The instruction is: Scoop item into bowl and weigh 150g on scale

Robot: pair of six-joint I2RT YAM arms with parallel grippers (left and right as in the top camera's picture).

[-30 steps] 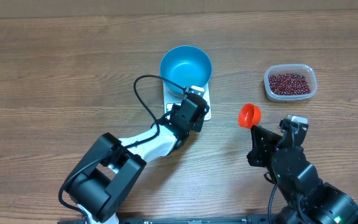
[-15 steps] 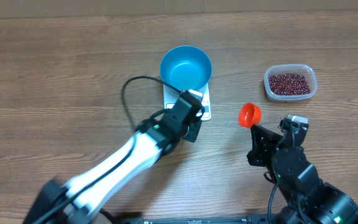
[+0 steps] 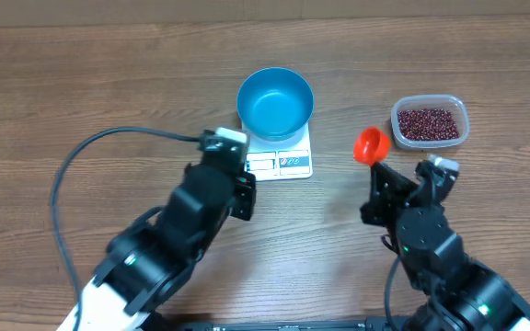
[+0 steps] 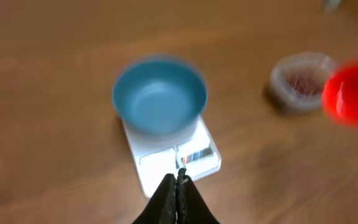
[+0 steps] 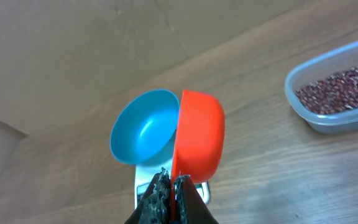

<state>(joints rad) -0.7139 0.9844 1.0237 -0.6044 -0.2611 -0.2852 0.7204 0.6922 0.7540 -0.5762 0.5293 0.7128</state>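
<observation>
On the surface [image 3: 81, 83], centre back, the blue bowl [image 3: 275, 103] sits on the white scale [image 3: 279, 164], covering its rear part with the front display strip bare; display too small to read. Bowl looks empty in all three views. All the beans [image 3: 426, 122] I can see are in the clear tub [image 3: 396, 129] off to the right, well apart from the bowl. Over there the right pincer [image 5: 171, 182] is pinching the handle of the red scoop [image 5: 197, 140]; the scoop hangs in the air between bowl and tub, nearer the tub, cup turned on its side, no beans visible in it. Meanwhile the left pincer [image 4: 177, 179] is pressed together on nothing, raised high and well clear of the scale with tips pointed at it. My read: scooping not begun, nothing toward 150 g yet. Risks: (1) the tub is light plastic and nothing steadies it, so a hard dig could shove it or tip it and scatter beans. (2) the grip is thin, on the handle only, so a loaded scoop may twist and dump beans short of the bowl. (3) the bowl is wider than the scale and overhangs it, so a bump from the scoop rim could slide it off-centre or off the scale and spoil the reading. (4) the left arm could come back down to the scale; any touch adds load and gives a false weight. (5) full scoops near the end would overshoot the target, so the last ones probably need to be small.
</observation>
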